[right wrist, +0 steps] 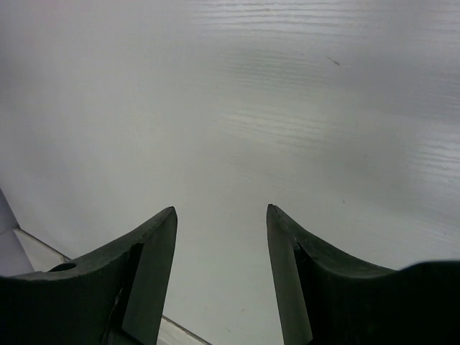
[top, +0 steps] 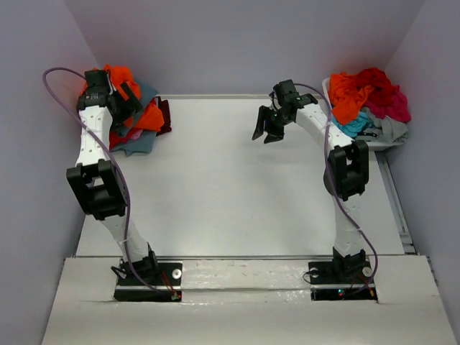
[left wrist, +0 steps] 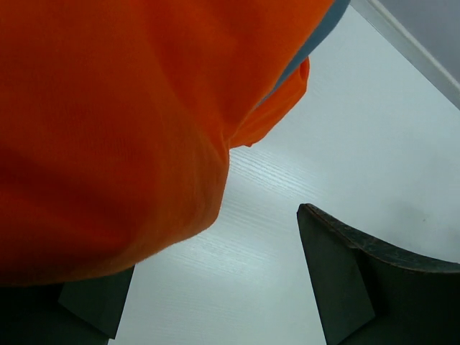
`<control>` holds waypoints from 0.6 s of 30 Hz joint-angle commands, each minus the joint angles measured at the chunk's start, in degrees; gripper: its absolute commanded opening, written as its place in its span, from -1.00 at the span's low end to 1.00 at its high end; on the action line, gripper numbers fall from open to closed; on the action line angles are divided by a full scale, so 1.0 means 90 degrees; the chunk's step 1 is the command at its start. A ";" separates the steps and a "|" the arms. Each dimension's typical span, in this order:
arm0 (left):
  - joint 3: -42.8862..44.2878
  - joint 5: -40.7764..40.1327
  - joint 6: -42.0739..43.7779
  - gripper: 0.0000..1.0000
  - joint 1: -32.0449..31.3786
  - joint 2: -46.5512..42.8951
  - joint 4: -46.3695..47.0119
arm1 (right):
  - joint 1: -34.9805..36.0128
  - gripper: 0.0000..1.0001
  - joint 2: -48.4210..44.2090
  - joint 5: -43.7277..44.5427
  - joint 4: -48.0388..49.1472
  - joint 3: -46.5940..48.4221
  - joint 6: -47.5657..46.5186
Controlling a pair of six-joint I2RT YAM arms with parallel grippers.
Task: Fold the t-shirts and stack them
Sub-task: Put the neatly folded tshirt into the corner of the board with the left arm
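Left arm [top: 97, 190] rose from its base at the near edge, elbow bent outward, forearm reaching to the far-left corner of the white wood-grain laminate table [top: 230, 194]. The left gripper [top: 123, 97] hung over a loose heap of shirts there. Its dark matte wedge-shaped fingers [left wrist: 359, 287] stood wide apart in the wrist view. A bright orange soft cloth t-shirt [left wrist: 108, 129] lay on top of that heap & filled most of the wrist view, fine-knit and smooth. Its rounded fold draped in front of one fingertip; couldn't tell if cloth touched the pad. A teal-grey shirt [top: 140, 144] & a dark red shirt [top: 165, 115] stuck out from under it, flat-ish and rumpled at the edges. Right arm [top: 348, 169] stood near upright, elbow high, forearm angled inward over the far-centre of the table. The right gripper [right wrist: 221, 208] pointed down above the tabletop, tapered black fingers parted w/ only tabletop showing between them. At far right a white plastic bin [top: 326, 88] held a crumpled pile: orange shirt [top: 348, 97], red shirt [top: 374, 79], magenta shirt [top: 395, 108], turquoise shirt [top: 352, 126], grey shirt [top: 392, 129].
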 commanded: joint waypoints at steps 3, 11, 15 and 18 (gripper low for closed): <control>0.0595 -0.0590 0.0123 0.98 -0.0006 0.0217 0.0110 | 0.0001 0.16 -0.0501 0.0138 0.0108 -0.0174 -0.0037; 0.0449 -0.1010 -0.0043 0.62 -0.0006 0.0062 0.0471 | 0.0001 0.13 -0.0570 0.0421 0.0001 -0.0272 -0.0076; 0.0458 -0.0952 -0.0043 0.05 -0.0006 0.0032 0.0531 | 0.0001 0.11 -0.0521 0.0412 -0.0009 -0.0252 -0.0057; 0.0517 -0.0874 -0.0082 -0.38 -0.0006 0.0090 0.0511 | 0.0001 0.10 -0.0462 0.0363 -0.0038 -0.0155 -0.0047</control>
